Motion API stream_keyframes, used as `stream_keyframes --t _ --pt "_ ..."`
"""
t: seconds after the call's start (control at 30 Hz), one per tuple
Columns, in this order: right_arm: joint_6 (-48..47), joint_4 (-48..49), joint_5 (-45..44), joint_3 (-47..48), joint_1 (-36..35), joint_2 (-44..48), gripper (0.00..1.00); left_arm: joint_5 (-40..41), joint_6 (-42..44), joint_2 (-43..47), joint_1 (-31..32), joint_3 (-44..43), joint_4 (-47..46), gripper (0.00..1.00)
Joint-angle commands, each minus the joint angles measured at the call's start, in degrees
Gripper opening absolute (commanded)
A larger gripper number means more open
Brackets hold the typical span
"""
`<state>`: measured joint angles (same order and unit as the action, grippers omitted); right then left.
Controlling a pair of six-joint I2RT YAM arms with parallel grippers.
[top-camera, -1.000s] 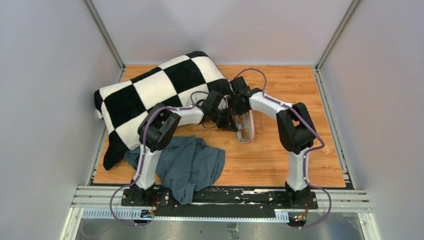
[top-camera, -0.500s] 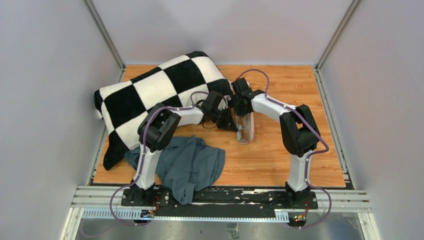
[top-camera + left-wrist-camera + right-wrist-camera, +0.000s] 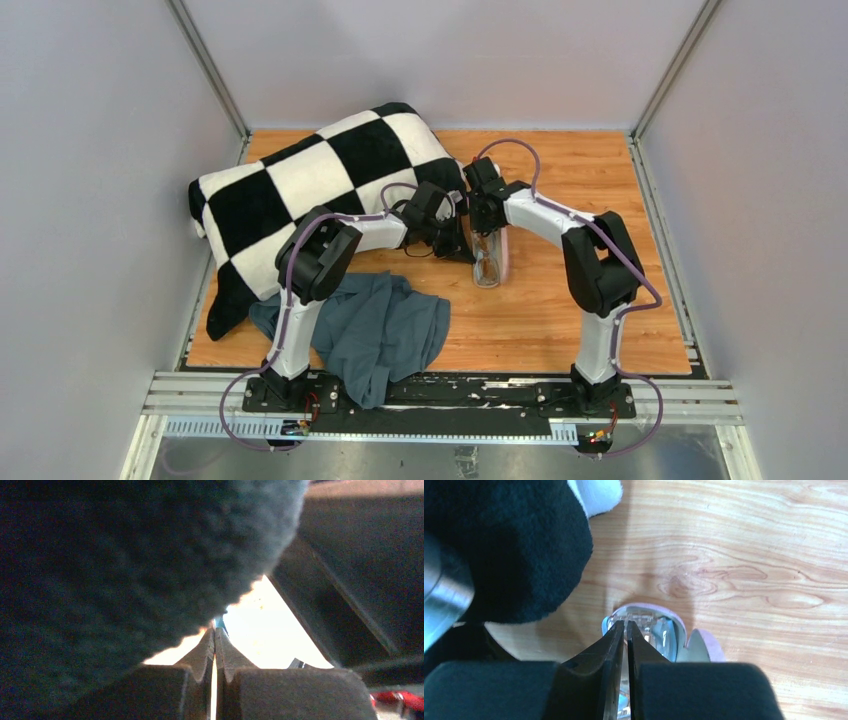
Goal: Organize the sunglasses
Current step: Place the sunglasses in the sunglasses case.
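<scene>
The pink case (image 3: 501, 250) lies near the middle of the surface (image 3: 560, 310), its long side running from the far edge toward the near edge. It seems to be open, and the sunglasses (image 3: 487, 263) appear to sit inside it, their thin frame just showing from above. The right fingers (image 3: 610, 647) are pressed almost together, with only a hairline gap, and their tips are at a clear rim at the case's far end. I cannot tell whether they grip that rim or merely touch it, nor whether the clear part is a lens or a lid. The left fingers (image 3: 202, 652) are likewise together, with a sliver of light blue at their tips. The blanket (image 3: 300, 190), which spreads from the far-left corner, fills most of that wrist view, so what they hold, if anything, is hidden. The step in hand looks like settling the sunglasses in the case and getting it shut. To do it well, the right arm should move slowly and in line with the case, because a sideways tug on so thin an edge would likely drag the light case across the wood. The left arm would serve best by steadying the case from its left side. The blanket's edge should stay out of the case mouth so it is not trapped. The two wrists are crowded close, so they should move one at a time.
</scene>
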<state>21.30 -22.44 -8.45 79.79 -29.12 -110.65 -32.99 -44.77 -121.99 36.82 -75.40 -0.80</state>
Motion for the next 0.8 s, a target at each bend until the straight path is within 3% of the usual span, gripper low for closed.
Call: stream_keyframes --t 0.0,0.33,0.77 --pt "-0.78 0.92 1.17 -2.3 -1.34 4.37 0.13 0.12 -0.05 -0.97 -0.52 1.45 1.5 0.0" --pt "-0.83 1.64 6.62 -2.0 -1.64 2.3 0.11 0.12 -0.14 -0.97 -0.49 1.37 1.5 0.0" --pt "0.04 -2.24 1.81 -1.5 -1.55 -0.53 0.08 0.28 -0.05 -0.53 -0.52 1.46 1.76 0.0"
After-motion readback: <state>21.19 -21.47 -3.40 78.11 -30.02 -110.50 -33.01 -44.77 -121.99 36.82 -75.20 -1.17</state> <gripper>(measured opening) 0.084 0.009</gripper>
